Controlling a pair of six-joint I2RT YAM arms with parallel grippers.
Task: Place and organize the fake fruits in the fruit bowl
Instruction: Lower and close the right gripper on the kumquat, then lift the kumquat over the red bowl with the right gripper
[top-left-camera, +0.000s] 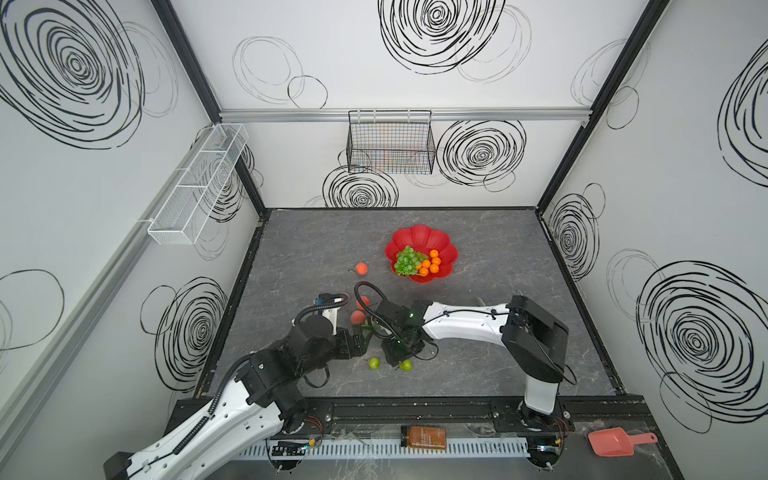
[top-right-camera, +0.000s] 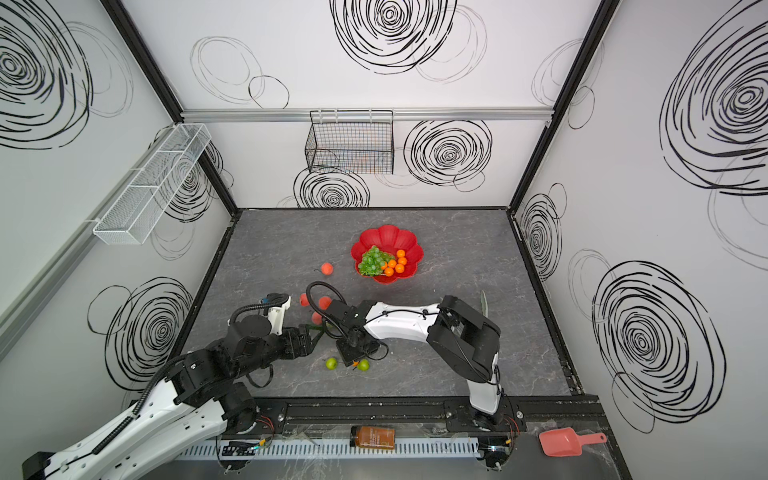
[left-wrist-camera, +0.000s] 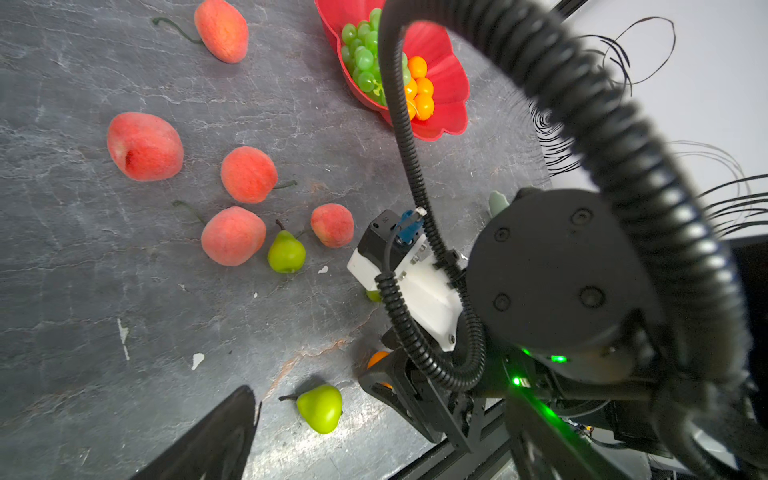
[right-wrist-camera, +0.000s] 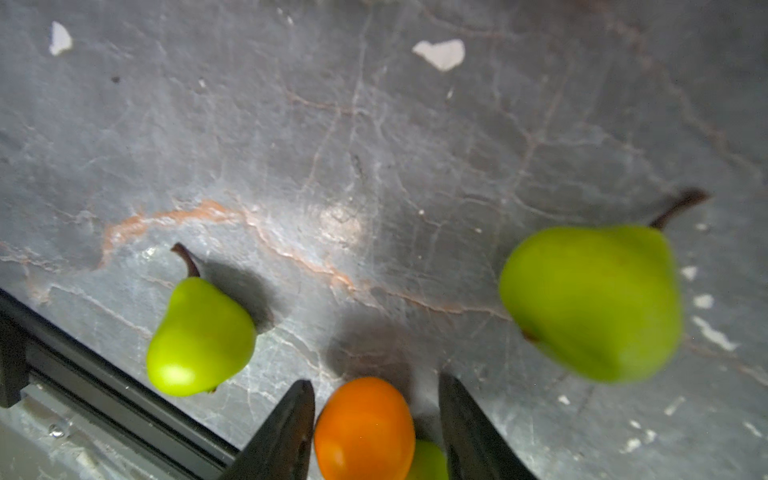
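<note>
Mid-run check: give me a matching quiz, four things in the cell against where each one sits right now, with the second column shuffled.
Things:
1. bunch of green grapes
2. orange fruit outside the bowl
3. pink scoop
4. peach nearest the bowl

Places:
A. on the grey table, left of the bowl in both top views
B. between the fingers of the right pincer
C. inside the red fruit bowl
D. on the front ledge, off the table

Pairs: 1-C, 2-B, 3-D, 4-A
</note>
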